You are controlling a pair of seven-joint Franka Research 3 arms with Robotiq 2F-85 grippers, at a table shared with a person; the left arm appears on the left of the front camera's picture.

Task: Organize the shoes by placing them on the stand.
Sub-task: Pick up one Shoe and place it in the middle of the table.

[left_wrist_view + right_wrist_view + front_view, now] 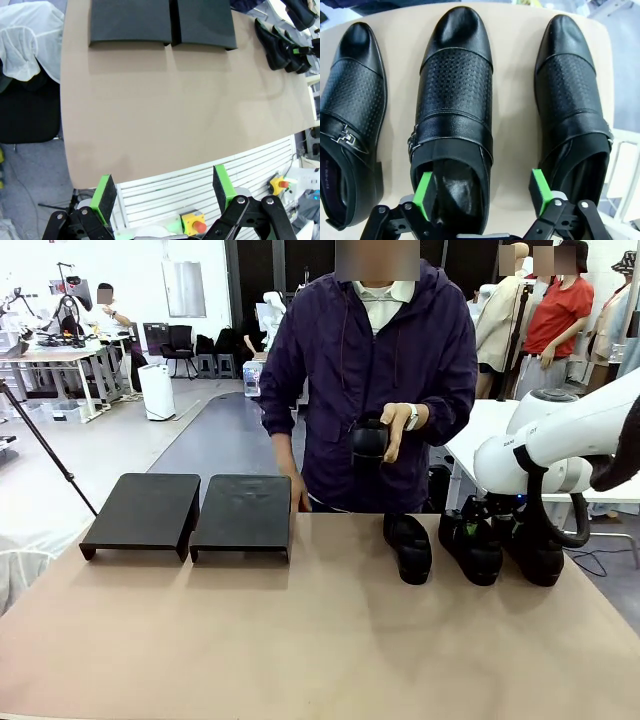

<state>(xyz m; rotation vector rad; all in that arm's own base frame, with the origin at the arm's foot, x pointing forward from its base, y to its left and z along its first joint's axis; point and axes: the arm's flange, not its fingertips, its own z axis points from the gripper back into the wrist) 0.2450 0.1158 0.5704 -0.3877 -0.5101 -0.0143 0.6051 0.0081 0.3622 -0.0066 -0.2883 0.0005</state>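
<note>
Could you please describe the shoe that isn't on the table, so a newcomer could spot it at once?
Look across the table to the person standing at its far side. One hand, raised in front of the body, holds a glossy black shoe. It alone is off the table; the other three stand in a row on it.

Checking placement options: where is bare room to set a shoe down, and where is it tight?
Free: both stand trays, and the table between them and the near edge. Crowded: far right, three shoes side by side, right claw at the middle shoe.
</note>
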